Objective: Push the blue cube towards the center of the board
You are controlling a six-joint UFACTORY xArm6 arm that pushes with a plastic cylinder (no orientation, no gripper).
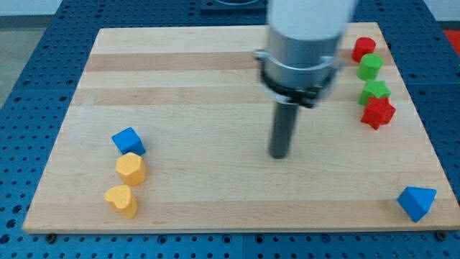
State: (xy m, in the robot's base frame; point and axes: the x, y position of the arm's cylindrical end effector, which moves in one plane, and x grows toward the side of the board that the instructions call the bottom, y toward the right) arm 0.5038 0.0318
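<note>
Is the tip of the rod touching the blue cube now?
No, my tip stands near the middle of the board, well apart from the blue cube at the view's left.

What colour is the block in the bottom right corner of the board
Blue. The blue block shows clearly in the camera view, the only one.

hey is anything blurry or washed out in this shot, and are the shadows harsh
Camera view: the arm's pale upper housing is smeared and bright, and my tip looks slightly soft. The wooden board, blue cube and yellow blocks read sharper. Lighting is even and shadows faint.
</note>
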